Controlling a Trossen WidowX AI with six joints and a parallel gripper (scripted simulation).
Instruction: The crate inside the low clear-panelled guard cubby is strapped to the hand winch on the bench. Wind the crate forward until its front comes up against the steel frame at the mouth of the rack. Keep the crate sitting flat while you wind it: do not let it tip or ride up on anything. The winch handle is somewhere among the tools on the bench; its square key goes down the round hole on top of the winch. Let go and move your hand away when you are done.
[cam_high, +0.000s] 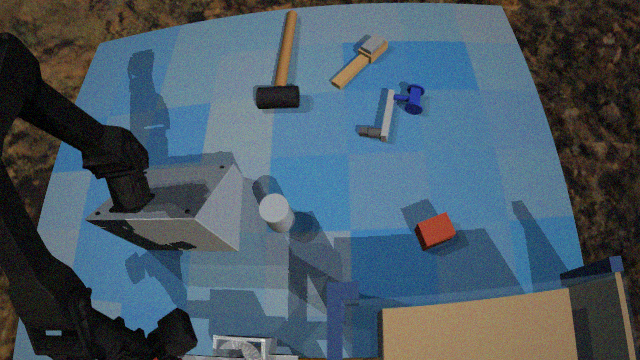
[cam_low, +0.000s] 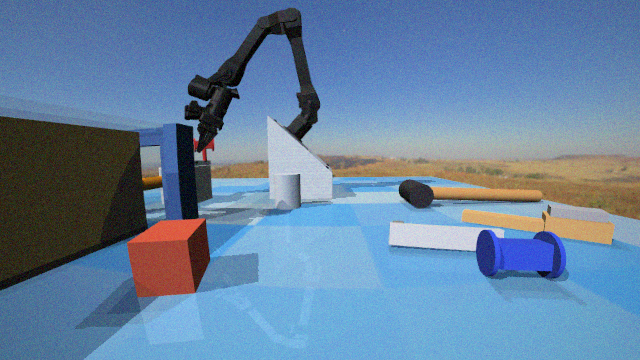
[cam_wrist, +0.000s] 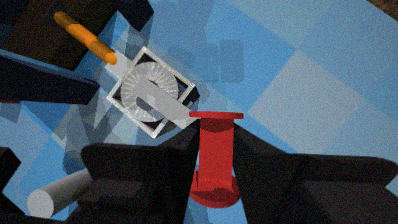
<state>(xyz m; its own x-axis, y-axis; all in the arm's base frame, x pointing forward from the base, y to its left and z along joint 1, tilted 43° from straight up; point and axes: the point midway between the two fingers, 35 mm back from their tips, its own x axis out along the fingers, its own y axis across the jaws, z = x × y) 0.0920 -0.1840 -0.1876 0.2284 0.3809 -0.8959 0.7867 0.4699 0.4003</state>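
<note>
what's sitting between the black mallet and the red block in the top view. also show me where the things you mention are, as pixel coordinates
The white cylinder stands off to one side; between the mallet (cam_high: 278, 97) (cam_low: 416, 194) and red block (cam_high: 436, 230) (cam_low: 162, 265), nothing stands.

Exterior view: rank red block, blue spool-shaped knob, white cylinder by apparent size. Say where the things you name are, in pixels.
1. Red block (cam_high: 435, 231) (cam_low: 161, 266)
2. Blue spool-shaped knob (cam_high: 414, 99) (cam_low: 525, 254)
3. White cylinder (cam_high: 275, 210) (cam_low: 288, 191) (cam_wrist: 41, 203)

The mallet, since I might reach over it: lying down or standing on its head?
Lying down: the black head and wooden handle both rest along the bench.
</note>
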